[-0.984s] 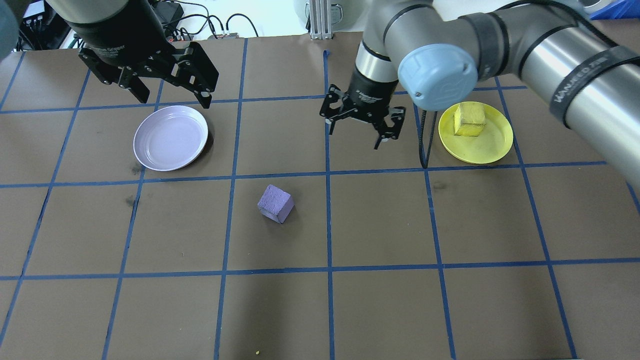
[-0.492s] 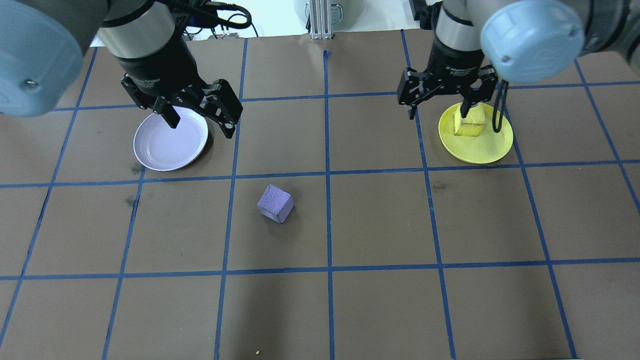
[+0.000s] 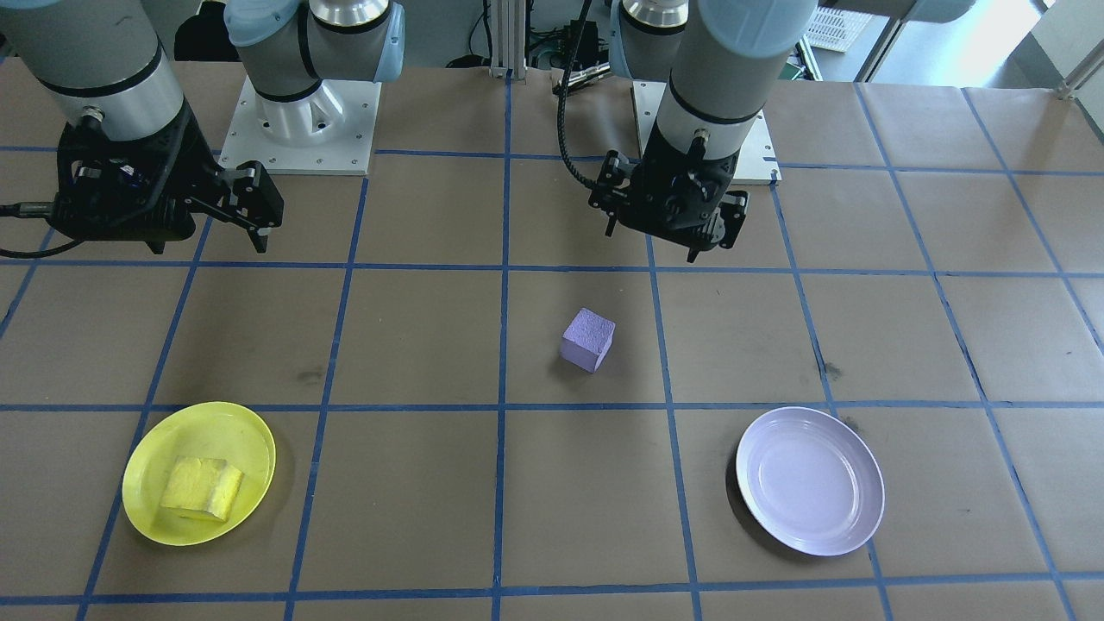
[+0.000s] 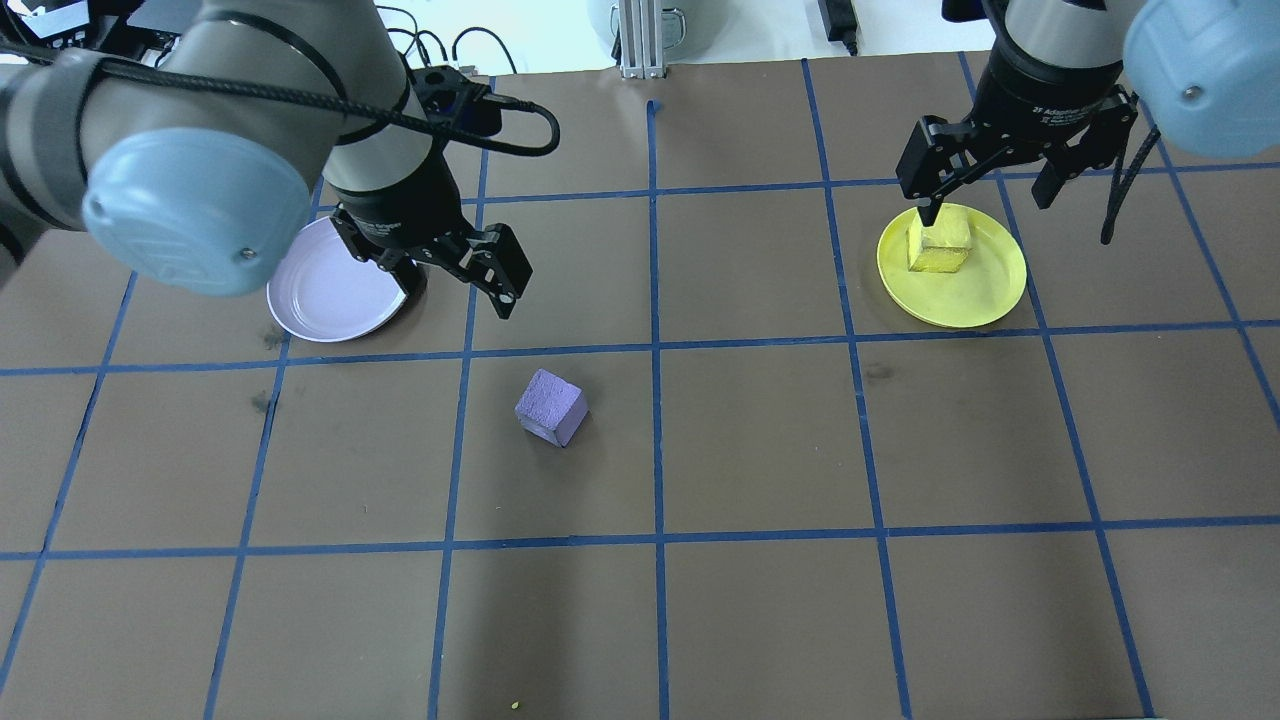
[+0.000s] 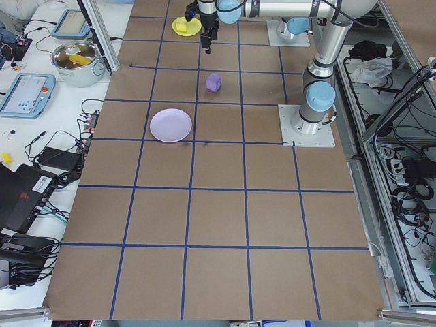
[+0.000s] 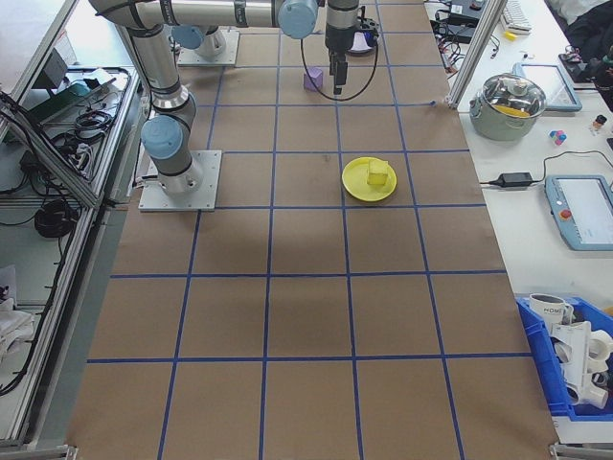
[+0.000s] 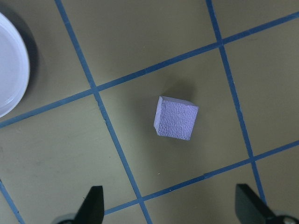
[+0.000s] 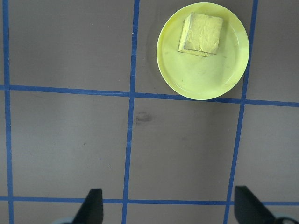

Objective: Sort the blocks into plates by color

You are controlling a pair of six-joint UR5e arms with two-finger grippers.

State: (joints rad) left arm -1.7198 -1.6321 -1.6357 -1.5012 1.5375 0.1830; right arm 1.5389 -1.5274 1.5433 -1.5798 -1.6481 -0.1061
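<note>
A robotics lab: brown paper-covered table (image 5: 218,218) gridded with blue tape (image 4: 655,345), arms bolted to base plates (image 5: 306,126), teach pendants (image 5: 24,94) and cabling (image 5: 58,160) alongside, aluminium framing (image 6: 474,48) around.

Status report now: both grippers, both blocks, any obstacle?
Left gripper open, empty, near purple block. Right gripper open, empty. Yellow block in yellow plate; purple block on table, lavender plate empty. Nothing in the way.
</note>
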